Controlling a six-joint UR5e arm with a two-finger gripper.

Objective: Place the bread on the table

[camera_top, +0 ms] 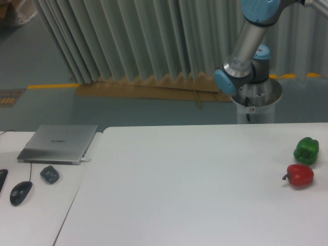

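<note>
We see a green pepper (306, 150) far right, red pepper (300, 175) just nearer. On the left desk (31, 215): closed laptop (58, 143), mouse (20, 192), small dark obj (49, 174) btwn them. Pleated curtain (133, 38) at back.

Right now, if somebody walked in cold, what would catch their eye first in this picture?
Probably the two peppers near the right edge of the white table: a green pepper with a red pepper just in front of it. Next, the robot arm rising behind the table at upper right; its claw is out of view. A closed laptop lies on the side desk at left.
</note>
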